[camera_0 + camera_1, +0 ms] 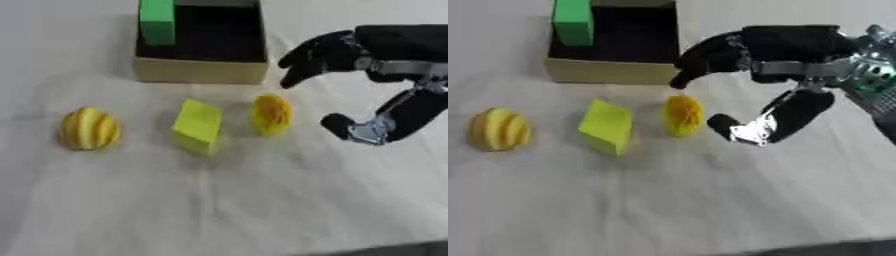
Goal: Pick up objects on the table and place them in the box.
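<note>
Three yellow things lie in a loose row across the middle of a white table [262, 210]. On the left sits a rounded, ribbed yellow croissant [88, 129] with darker orange stripes, shaped a little like a small squash. In the middle stands a bright yellow-green block [199, 125], flat on the table and turned at an angle. Just to its right, apart from it, is a smaller orange-yellow fruit [272, 114], oval and standing upright.

Behind this row, toward the far side of the table, is an open cardboard box [201, 70] with tan outer walls and a dark inside. A green block [157, 21] stands upright in the box's far left corner, leaning against the left wall.

The robot's right hand [350, 50] reaches in from the right edge, black with silver joints. It hovers just to the right of the orange-yellow fruit and beside the box's front right corner. Its fingers [302, 60] are spread and gently curved, pointing left and downward, while the thumb [341, 125] hangs lower, its tip near the fruit's right side. The hand is open and holds nothing; a gap shows between it and the fruit. In the right eye view the fingertips appear in front of the box's front right corner.

The left hand does not show in either view.
</note>
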